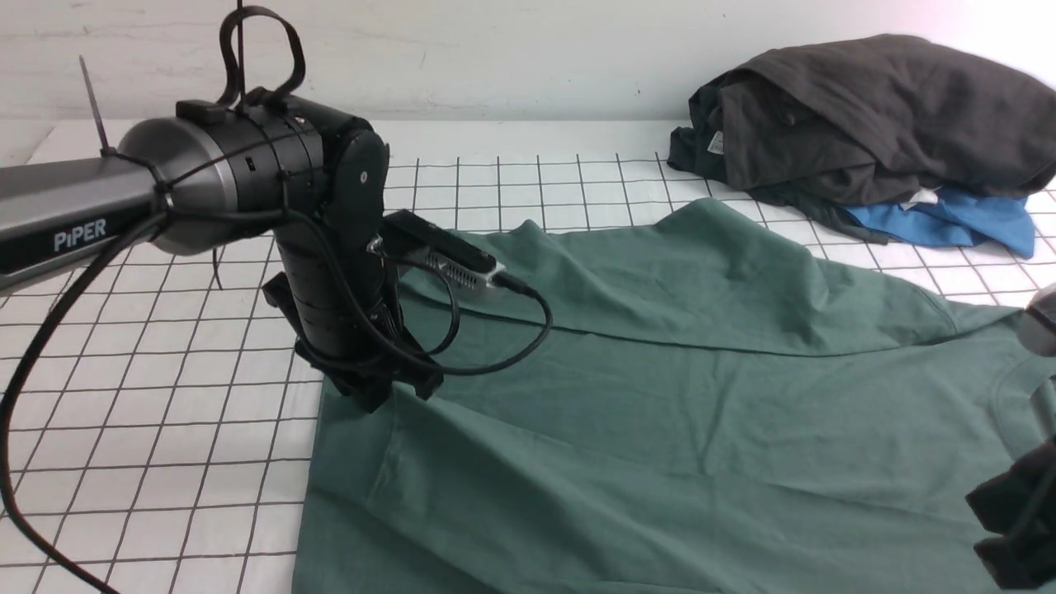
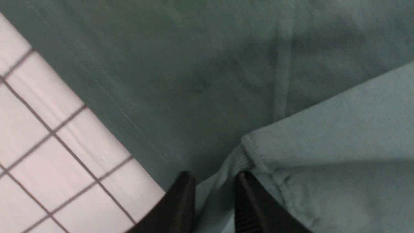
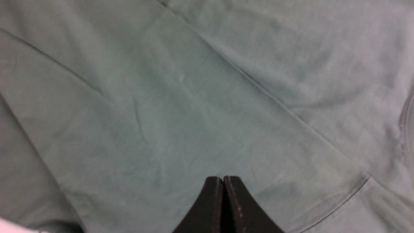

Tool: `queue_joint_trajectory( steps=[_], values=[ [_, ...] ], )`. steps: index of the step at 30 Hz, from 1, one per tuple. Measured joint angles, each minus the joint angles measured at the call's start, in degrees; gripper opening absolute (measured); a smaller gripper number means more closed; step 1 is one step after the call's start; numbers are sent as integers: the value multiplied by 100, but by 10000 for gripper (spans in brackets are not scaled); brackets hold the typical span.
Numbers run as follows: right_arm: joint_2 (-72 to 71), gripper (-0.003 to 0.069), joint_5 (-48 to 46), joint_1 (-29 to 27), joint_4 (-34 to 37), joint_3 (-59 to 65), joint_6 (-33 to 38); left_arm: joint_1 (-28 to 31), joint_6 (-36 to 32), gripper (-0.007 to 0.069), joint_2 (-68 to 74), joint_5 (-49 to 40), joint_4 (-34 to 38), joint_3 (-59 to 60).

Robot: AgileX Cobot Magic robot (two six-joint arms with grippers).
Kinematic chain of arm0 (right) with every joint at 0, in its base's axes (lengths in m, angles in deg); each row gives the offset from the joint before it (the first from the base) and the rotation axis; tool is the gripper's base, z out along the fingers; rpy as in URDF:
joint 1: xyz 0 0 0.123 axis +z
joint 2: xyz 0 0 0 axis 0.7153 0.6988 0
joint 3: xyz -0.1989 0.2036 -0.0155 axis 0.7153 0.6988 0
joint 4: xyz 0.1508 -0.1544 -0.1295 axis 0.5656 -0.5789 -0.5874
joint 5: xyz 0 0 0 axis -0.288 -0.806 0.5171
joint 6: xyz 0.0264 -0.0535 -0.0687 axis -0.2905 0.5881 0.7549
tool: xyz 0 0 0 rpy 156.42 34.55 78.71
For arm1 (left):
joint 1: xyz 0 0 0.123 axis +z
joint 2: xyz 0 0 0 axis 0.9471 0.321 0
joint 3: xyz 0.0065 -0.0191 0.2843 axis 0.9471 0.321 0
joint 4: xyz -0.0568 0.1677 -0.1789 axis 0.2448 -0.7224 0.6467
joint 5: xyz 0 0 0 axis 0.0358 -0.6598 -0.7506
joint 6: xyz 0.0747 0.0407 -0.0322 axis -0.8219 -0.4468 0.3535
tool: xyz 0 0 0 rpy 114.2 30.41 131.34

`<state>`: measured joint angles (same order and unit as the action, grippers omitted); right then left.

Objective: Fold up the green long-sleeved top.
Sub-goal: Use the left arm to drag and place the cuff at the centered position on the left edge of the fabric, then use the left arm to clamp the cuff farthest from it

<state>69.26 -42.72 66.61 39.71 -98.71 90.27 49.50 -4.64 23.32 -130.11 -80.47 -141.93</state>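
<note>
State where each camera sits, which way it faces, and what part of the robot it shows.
Front: between the arms, facing forward over the green top; left arm shows, right gripper at the edge.
Left wrist: looks down on the top's edge and checked table; left gripper parted.
Right wrist: looks down on plain green cloth; right gripper shut.
All share the top.

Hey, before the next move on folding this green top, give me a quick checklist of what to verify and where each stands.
1. Left gripper jaws parted: ok.
2. Ribbed cuff free of the left jaws: cannot tell, cloth sits between them.
3. Right gripper shut, empty: ok.
4. Green top lying flat: not ok, creased.
5. Dark grey garment apart from the top: ok.
</note>
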Motion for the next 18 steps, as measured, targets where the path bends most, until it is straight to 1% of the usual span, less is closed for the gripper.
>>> queue_joint_trajectory(
  steps=[1,2,6,7,8,11,14,16,18],
  values=[
    [87,-15,0,0,0,-115,-15,75,0,248,25,14,71,-141],
    [216,-15,5,0,-56,-253,-28,162,0,281,49,23,71,-263],
    [731,-15,25,0,-129,-836,-28,516,-64,410,234,35,438,-825],
    [828,-15,31,0,-147,-947,-28,555,-92,421,265,35,490,-883],
    [1056,-15,49,0,-205,-1209,-28,679,-160,451,386,35,655,-1086],
    [1552,-15,115,0,-347,-1750,-28,905,-280,484,735,171,917,-1380],
    [1827,-15,174,0,-432,-2022,-28,1008,-240,489,1033,468,993,-1592],
    [2118,-15,208,0,-478,-2257,-28,1114,20,489,1419,855,1024,-1888],
    [2224,-15,215,0,-484,-2304,-28,1158,164,489,1566,1041,1026,-2036]
  ],
)
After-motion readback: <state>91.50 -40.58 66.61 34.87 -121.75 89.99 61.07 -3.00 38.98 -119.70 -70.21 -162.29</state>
